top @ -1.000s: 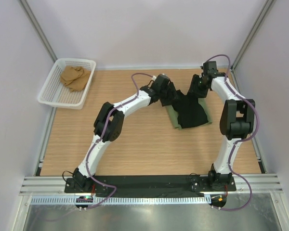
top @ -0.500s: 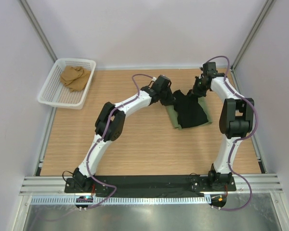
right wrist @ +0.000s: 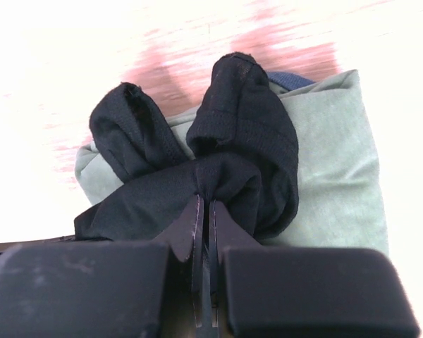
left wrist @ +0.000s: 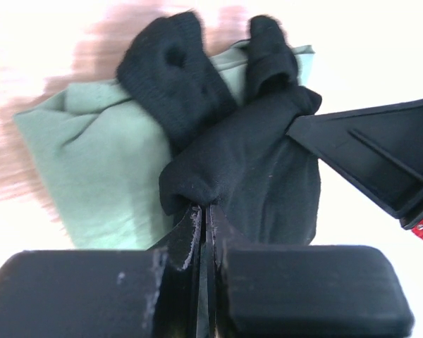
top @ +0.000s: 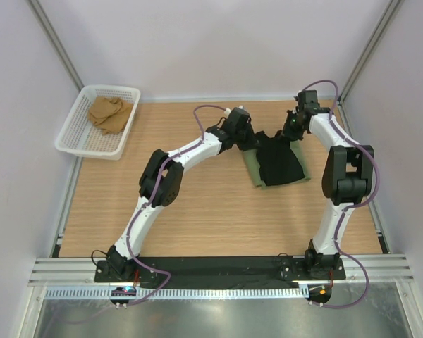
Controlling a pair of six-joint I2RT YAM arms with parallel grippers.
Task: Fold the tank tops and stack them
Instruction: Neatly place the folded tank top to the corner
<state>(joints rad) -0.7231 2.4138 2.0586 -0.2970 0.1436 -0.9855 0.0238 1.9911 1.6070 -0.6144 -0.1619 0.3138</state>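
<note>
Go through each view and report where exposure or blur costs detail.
Top external: even light, sharp throughout. Left wrist: the table is blown out to white, its wood grain is smeared at the upper left, and the black tank top shows little fold detail. Right wrist: the same washed-out table, with the grain blurred pinkish; the olive green tank top looks pale.
</note>
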